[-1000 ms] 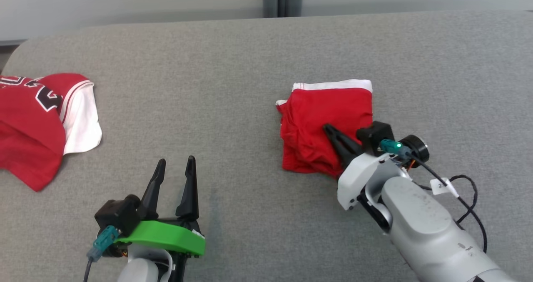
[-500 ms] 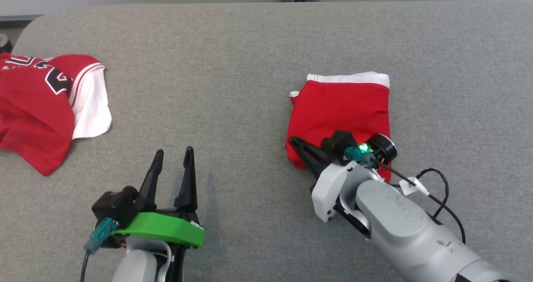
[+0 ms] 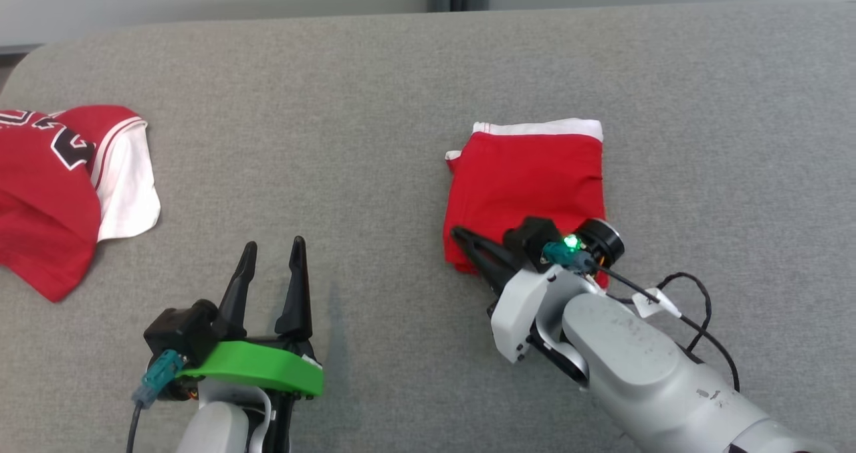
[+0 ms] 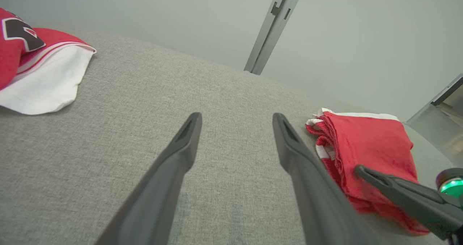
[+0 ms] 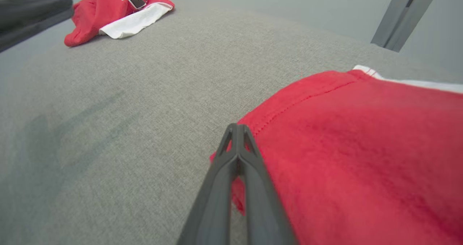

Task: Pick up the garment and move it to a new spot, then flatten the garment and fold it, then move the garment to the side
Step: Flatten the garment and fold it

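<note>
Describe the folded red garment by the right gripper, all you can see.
The red garment is folded into a rough square of soft, knit-looking cloth, with a white band along its far edge and stacked layers showing at its left side. It lies flat on the grey fabric surface, right of centre. The right gripper, shut, lies across its near left corner; whether it pinches any cloth is unclear.
</note>
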Robot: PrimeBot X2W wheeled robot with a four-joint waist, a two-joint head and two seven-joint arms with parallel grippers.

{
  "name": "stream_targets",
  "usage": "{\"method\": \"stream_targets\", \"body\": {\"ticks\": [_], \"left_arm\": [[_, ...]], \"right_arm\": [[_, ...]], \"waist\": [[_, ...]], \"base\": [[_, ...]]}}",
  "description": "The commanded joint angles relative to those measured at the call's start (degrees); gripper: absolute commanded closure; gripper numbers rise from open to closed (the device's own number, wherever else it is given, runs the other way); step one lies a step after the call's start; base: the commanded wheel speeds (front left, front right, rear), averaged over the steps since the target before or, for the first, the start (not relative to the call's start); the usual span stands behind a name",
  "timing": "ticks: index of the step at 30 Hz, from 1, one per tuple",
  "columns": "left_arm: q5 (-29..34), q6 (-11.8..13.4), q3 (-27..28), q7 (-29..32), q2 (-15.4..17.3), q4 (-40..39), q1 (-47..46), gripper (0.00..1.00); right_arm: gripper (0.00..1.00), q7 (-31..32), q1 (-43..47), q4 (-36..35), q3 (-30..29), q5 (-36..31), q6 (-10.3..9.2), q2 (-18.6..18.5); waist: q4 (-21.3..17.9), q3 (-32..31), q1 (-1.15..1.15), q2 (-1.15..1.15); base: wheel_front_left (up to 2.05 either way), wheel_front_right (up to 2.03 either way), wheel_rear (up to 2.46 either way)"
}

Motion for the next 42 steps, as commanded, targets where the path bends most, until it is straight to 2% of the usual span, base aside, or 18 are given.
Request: {"method": "stream_targets", "body": {"ticks": [1,3,4,5,14,17,25,34,42], "left_arm": [[1.08,-0.32,0.13,-0.04,0.14,0.18,-0.45,0.0],[1.21,-0.32,0.35,-0.04,0.16,0.49,-0.44,0.0],[1.27,-0.32,0.67,-0.04,0.16,0.62,-0.47,0.0],[1.59,-0.32,0.96,-0.04,0.16,0.81,-0.47,0.0],[4.4,-0.02,2.53,-0.03,0.15,2.39,1.33,0.0],[4.83,0.82,2.9,-0.04,0.13,2.43,2.25,0.0],[5.36,1.73,3.86,-0.04,0.13,2.31,6.25,0.0],[5.42,2.2,4.83,-0.04,0.12,1.45,9.7,0.0],[5.54,2.5,4.53,-0.04,0.12,1.0,9.86,0.0]], "right_arm": [[0.86,-0.26,1.08,-1.38,-1.77,-1.02,-0.06,-0.22],[0.53,-0.25,2.27,-3.08,-4.08,-1.75,-0.06,-0.22],[0.11,-0.25,2.84,-4.28,-5.86,-2.33,-0.06,-0.22],[0.0,-0.26,3.46,-5.43,-7.65,-3.07,-0.06,-0.22],[0.0,-0.25,11.92,-12.8,-24.85,-8.86,-0.06,-0.2],[0.0,-0.25,15.73,-15.32,-31.04,-11.22,-0.06,-0.19],[0.0,-0.26,25.5,-21.62,-41.64,-15.28,-0.06,-0.19],[0.0,-0.26,32.62,-24.83,-44.91,-13.52,-0.06,-0.19],[0.0,-0.26,32.0,-25.24,-44.75,-14.94,-0.07,-0.19]], "waist": [[-1.13,-1.38,0.0,0.0],[-1.61,-2.21,0.0,0.0],[-1.95,-2.75,0.0,0.0],[-2.31,-3.37,0.0,0.0],[-4.69,-7.47,0.0,0.0],[-5.05,-8.54,0.0,0.0],[-5.36,-10.26,0.0,0.0],[-5.29,-10.83,0.0,0.0],[-5.22,-10.49,0.0,0.0]], "base": [[0.0,0.0,0.0],[0.0,0.0,0.0],[0.0,0.0,0.0],[0.0,0.0,0.0],[0.0,0.0,0.0],[0.0,0.0,0.0],[0.0,0.0,0.0],[0.0,0.0,0.0],[0.0,0.0,0.0]]}}
